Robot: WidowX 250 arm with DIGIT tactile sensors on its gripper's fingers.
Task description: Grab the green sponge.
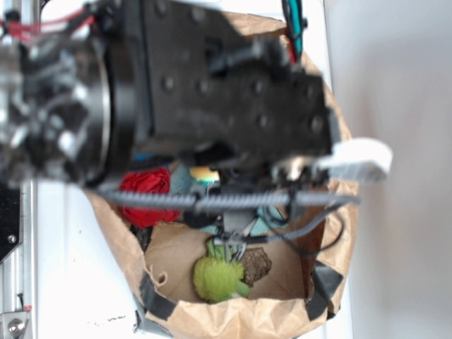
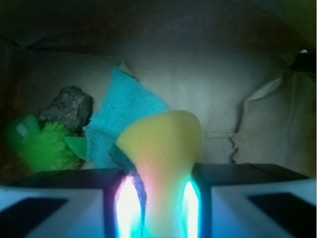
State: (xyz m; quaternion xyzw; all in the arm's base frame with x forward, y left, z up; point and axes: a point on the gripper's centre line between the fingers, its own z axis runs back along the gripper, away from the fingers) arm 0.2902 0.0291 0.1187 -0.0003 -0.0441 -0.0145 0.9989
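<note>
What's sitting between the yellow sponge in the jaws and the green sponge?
In the wrist view, the teal cloth lies between the yellow sponge and the green sponge. A grey rock-like lump sits just behind the green sponge.

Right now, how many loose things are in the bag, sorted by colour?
Green: 1, the green sponge
Yellow: 1, the yellow sponge between the gripper fingers
Teal: 1, the cloth
Grey-brown: 1, the rock-like lump
Red: 1, the crumpled item
Blue: 1, the item behind the red one
Total: 6
</note>
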